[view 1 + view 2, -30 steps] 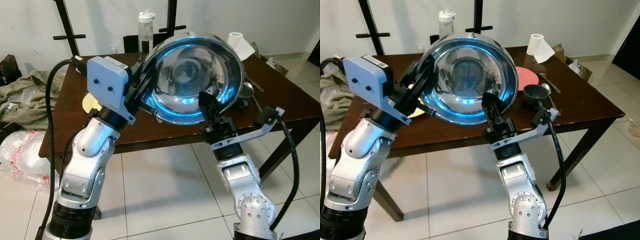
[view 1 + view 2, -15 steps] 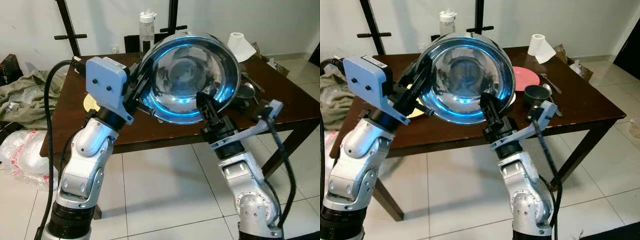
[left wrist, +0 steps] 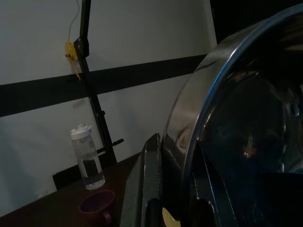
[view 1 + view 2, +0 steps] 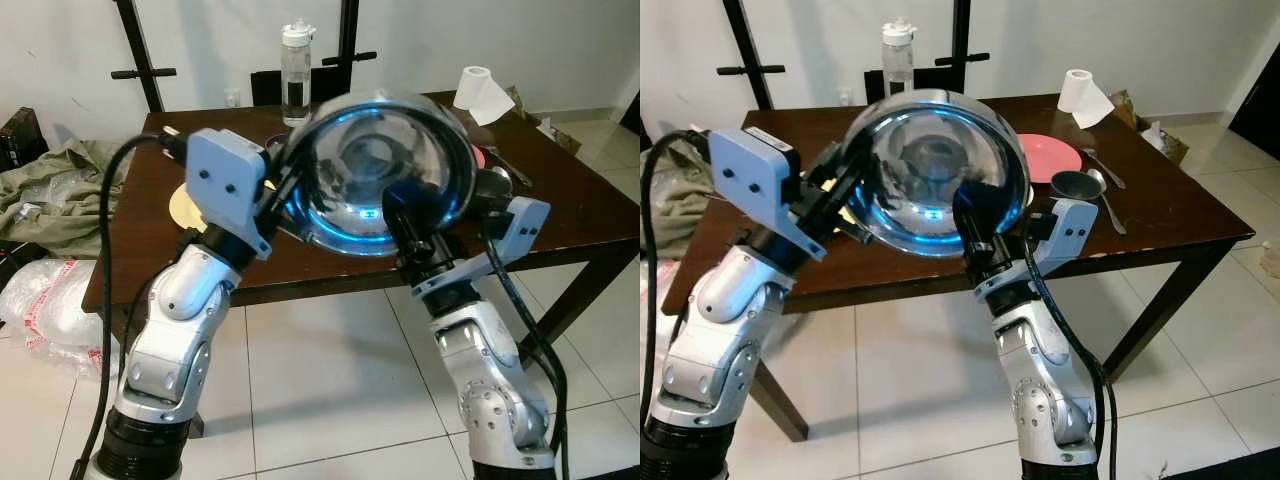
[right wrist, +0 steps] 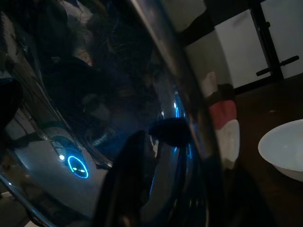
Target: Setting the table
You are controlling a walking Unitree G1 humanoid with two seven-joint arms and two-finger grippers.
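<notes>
A large shiny steel bowl hangs tilted toward me over the front edge of the dark wooden table. My left gripper is shut on the bowl's left rim. The right gripper is open around the lower rim, with one black finger inside the bowl. In the left wrist view a finger lies along the outside of the bowl's rim. The right wrist view looks into the bowl's dark inside, past a finger.
On the table stand a water bottle, a paper roll, a yellow plate, a pink plate, a dark cup and a spoon. A purple cup and a white bowl show too. Clothes and a plastic bag lie left.
The steel bowl has come down a little and tipped flatter toward the table. My right wrist has rolled, swinging its camera housing in toward the bowl. The left grip has held.
</notes>
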